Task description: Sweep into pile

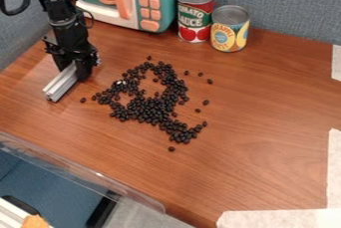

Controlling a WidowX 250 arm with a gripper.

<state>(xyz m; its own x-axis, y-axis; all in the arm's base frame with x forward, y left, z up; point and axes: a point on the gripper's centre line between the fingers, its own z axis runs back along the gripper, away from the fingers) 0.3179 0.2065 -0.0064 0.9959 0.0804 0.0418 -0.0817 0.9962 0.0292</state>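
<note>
The gripper (pixel 75 68) hangs at the left of the table, shut on a short silver metal bar (pixel 61 82) that slants down to the left, its lower end at or just above the wood. To the right of the bar, dark beans (pixel 150 107) lie scattered across the middle of the table in an irregular patch with bare gaps in its upper part. A few single beans lie apart, at the patch's left, right, upper and lower sides. One small whitish spot shows among the beans at the upper left.
A teal and white toy microwave (pixel 160 3) stands behind, with a tomato sauce can (pixel 194 15) and a pineapple can (pixel 230 30) beside it. Pale tape (pixel 279 218) marks the lower right edges. A clear plastic edge (pixel 80 172) runs along the table's lower left side.
</note>
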